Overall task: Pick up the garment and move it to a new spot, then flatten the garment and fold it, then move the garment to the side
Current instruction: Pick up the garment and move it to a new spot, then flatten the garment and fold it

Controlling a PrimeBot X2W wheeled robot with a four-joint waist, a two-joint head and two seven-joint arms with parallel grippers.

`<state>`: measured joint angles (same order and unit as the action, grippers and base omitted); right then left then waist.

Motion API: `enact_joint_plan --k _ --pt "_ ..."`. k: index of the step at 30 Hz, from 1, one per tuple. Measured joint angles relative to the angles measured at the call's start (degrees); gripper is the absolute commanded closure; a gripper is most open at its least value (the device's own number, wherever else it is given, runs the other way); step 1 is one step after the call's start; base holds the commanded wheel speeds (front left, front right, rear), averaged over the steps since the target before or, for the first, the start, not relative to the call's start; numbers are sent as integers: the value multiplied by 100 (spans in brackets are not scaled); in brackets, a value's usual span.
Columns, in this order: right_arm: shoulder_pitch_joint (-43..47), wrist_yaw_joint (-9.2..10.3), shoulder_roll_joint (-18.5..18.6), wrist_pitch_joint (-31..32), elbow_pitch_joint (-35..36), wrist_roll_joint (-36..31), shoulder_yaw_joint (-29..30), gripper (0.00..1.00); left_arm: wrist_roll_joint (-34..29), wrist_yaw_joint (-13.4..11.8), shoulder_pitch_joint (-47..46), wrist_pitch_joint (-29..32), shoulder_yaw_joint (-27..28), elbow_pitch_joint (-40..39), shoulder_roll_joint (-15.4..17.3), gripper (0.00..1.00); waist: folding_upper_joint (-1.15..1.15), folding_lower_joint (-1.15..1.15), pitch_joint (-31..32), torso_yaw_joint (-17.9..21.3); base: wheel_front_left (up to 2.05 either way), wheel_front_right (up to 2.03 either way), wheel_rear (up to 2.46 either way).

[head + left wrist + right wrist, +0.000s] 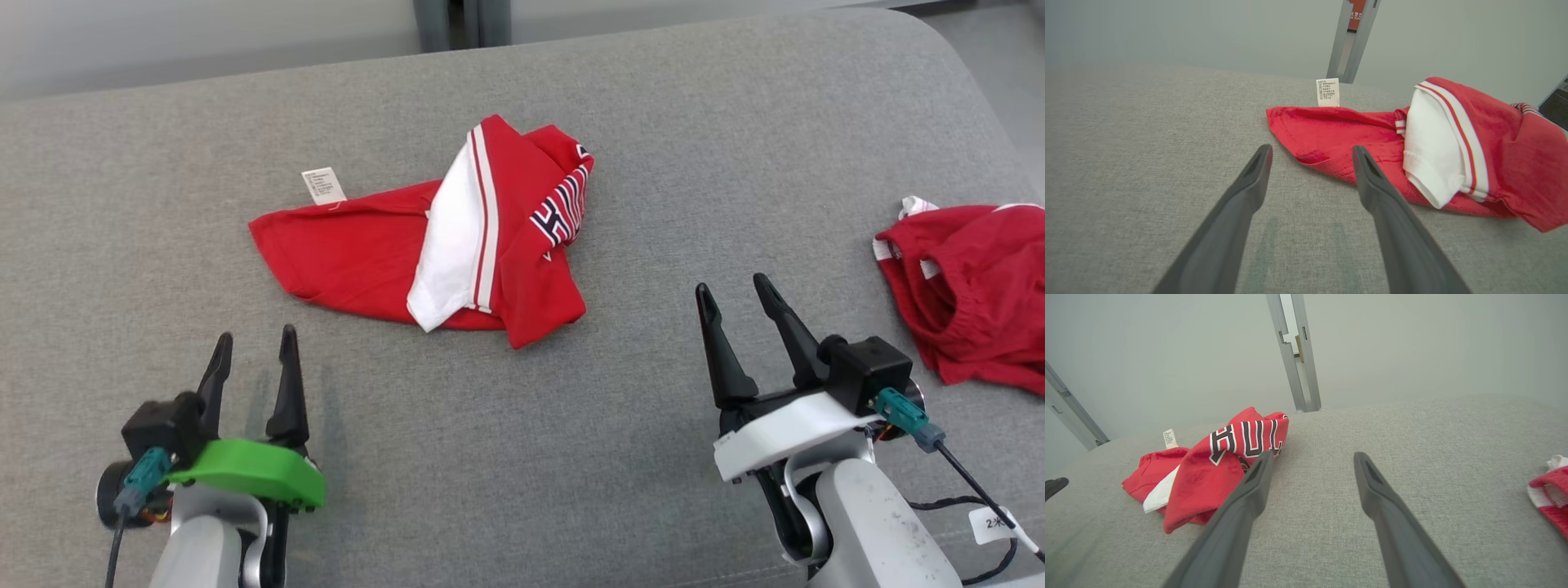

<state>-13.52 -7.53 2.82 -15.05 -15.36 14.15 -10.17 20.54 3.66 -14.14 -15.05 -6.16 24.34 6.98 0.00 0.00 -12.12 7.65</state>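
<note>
The garment (457,245) is a red shirt with a white striped panel and dark lettering, lying crumpled in the middle of the grey cloth surface, a white label sticking out at its far left. It also shows in the left wrist view as a red heap (1412,155) and in the right wrist view (1216,465). My left gripper (255,343) stands open near the front, short of the garment's left edge, holding nothing. My right gripper (733,296) is open to the garment's right, apart from it. Open fingers (1249,192) frame bare cloth just before the garment's hem.
A second red garment with white trim (971,286) lies bunched at the right edge of the grey surface (653,163). Beyond the surface's far edge stand grey metal posts (457,20) and a pale wall. A cable and tag hang by my right wrist.
</note>
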Motion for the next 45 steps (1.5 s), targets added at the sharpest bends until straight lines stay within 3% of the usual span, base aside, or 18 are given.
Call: enact_joint_plan --k 7,17,27,36,41,45 --pt "339 0 -1 0 -135 -34 75 0 -249 125 912 0 771 -337 -301 0 0 0 407 -240 0 0 0" --pt "850 0 1 0 -218 -109 137 0 -499 248 1634 0 1110 -533 -404 0 0 0 1005 -428 0 0 0" --pt "973 0 2 0 -190 -63 133 0 -233 231 1798 0 855 -626 -409 0 0 0 1092 -524 0 0 0" --pt "482 1 -2 0 -332 -152 -939 0 -151 245 1613 0 524 -520 -413 0 0 0 820 -741 0 0 0" --pt "-179 1 -1 0 -1004 -334 -1492 0 -34 264 1385 0 224 -464 -416 0 0 0 646 -1058 0 0 0" --pt "-748 1 -2 0 -1639 -517 -1614 0 46 282 1239 1 14 -435 -419 0 0 0 483 -1371 0 0 0"
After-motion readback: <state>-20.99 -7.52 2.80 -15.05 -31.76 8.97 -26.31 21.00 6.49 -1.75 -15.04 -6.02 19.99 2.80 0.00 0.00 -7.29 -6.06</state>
